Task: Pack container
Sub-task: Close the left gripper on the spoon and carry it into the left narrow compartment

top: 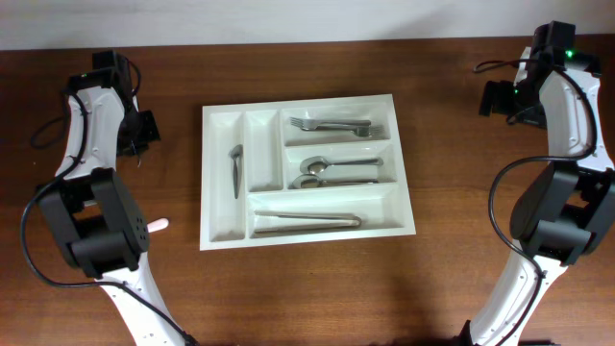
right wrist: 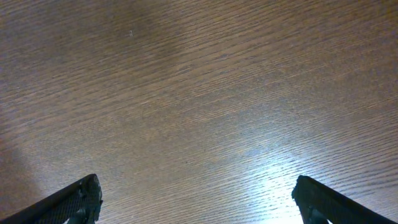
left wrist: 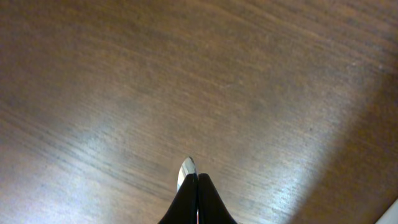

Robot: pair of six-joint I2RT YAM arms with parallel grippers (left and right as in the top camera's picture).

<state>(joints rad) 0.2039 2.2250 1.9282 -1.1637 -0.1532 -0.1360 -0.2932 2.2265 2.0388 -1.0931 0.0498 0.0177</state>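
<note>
The container, a white five-compartment cutlery tray, lies at the table's middle. It holds forks in the top long slot, spoons in the middle one, knives in the bottom one, and one small utensil in the left upright slot. My left gripper is left of the tray over bare wood. In the left wrist view its fingers are shut, with a rounded silver cutlery tip poking out. My right gripper is far right of the tray, open and empty.
A small white-pink object lies on the wooden table left of the tray's lower corner. Both arm bases stand at the table's front edge. The table's back edge meets a white wall.
</note>
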